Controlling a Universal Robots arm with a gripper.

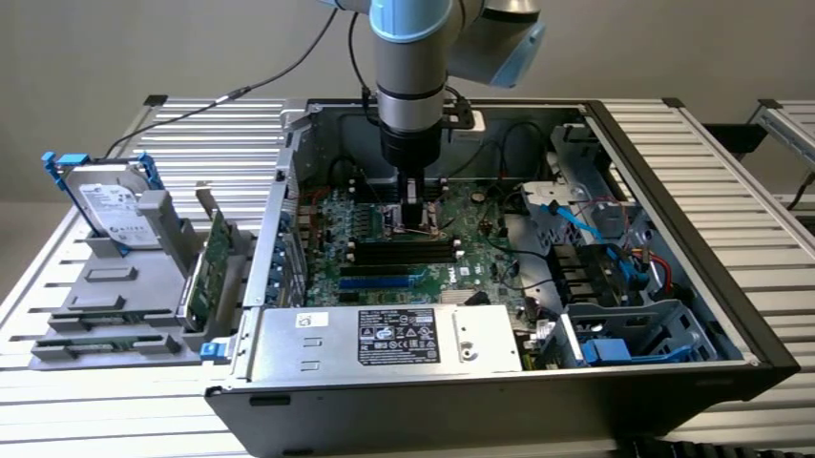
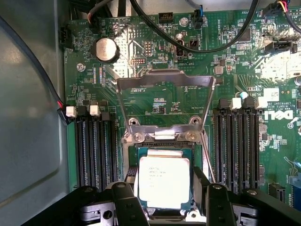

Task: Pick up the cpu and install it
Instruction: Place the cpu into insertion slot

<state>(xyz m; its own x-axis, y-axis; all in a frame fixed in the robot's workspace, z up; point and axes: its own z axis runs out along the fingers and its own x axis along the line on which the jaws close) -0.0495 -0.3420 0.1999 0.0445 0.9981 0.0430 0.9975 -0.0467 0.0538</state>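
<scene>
Your tool (image 2: 164, 188) gripped the cpu (image 2: 163, 179) by two opposite edges, directly over the open socket (image 2: 164, 149).

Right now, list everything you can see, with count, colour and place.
computer case: one, black and silver, open on the slatted table
circuit board: one, green, inside the case
processor chip: one, silver, at the board's socket
round battery: one, silver, on the board
hard drive: one, silver, blue bracket, in the grey rack, exterior view's left
circuit card: one, green, standing in that rack
robot arm: one, grey and blue, reaching into the case
gripper: one, black, shut on the processor chip
</scene>
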